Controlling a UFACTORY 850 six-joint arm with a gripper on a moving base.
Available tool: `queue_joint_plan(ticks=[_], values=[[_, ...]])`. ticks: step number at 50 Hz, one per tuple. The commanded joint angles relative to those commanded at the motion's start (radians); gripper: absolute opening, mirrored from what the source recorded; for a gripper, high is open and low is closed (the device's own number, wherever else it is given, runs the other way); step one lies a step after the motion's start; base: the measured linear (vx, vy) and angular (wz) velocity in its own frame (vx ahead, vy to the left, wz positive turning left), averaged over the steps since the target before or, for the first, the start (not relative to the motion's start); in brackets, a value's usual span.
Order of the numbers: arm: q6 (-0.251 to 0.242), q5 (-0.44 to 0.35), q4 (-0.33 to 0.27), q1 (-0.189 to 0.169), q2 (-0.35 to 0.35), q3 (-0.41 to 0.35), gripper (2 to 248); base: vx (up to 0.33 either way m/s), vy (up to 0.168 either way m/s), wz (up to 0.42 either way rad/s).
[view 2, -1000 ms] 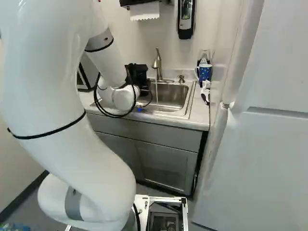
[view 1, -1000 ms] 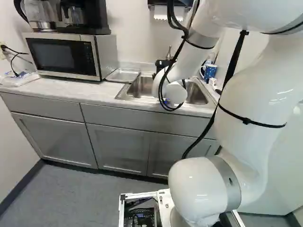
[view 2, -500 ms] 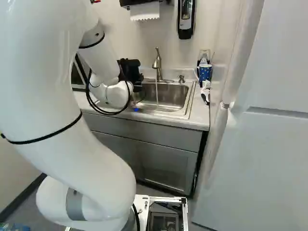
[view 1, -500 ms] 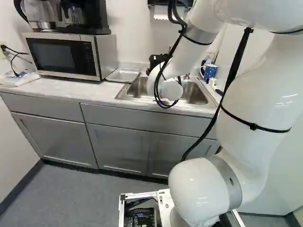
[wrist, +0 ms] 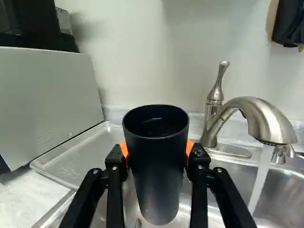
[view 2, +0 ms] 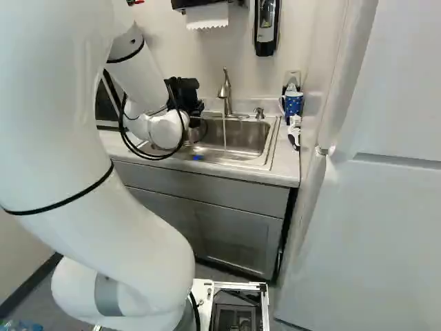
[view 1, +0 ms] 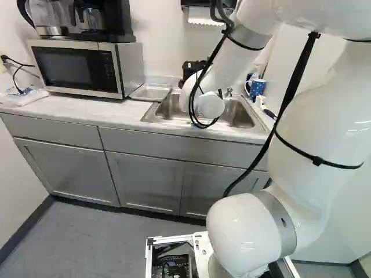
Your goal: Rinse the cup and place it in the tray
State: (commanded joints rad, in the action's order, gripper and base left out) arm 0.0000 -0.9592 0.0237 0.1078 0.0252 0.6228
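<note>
The arm (view 2: 145, 89) has moved the gripper (view 2: 185, 95) farther left of the faucet (wrist: 259, 114); fingers clamp the cup (wrist: 156, 175) from two sides, outside the faucet's running stream (wrist: 260, 183)

Left base view, upper left: you've got coffee maker (view 1: 107, 24) on microwave (view 1: 75, 69), on counter (view 1: 87, 110). Upper middle: tray (view 1: 152, 92) between microwave and sink (view 1: 237, 114). Right base view, upper half: faucet (view 2: 225, 93) behind sink, mug (view 2: 293, 105) right.
</note>
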Motion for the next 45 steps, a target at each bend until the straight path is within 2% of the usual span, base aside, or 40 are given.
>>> queue_joint_plan(ticks=[45], values=[[0.0,0.117,0.0,0.077,-0.047,0.054,125,0.0,0.0,0.0]])
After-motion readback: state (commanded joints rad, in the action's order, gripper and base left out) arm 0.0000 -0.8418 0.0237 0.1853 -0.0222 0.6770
